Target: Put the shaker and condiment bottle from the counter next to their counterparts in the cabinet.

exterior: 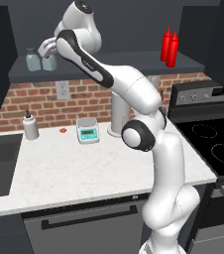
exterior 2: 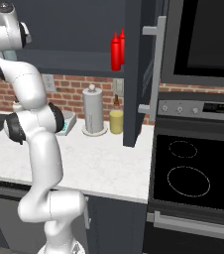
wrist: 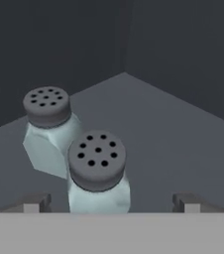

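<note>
The claw (wrist: 109,202) stands wide, its tips well clear on either side of the shaker (wrist: 98,173), which sits on the cabinet (exterior: 109,62) shelf just beside its twin (wrist: 48,129). Best to draw straight back without brushing the cap. Two red bottles (exterior: 169,47) stand together well along the shelf from the shakers. Below the cabinet, the table (exterior: 84,163) carries a scale (exterior: 87,130) and a dispenser (exterior: 30,125).

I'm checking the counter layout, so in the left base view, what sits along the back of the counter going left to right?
White pump-top dispenser bottle → small red disc → kitchen scale → paper towel roll.
</note>
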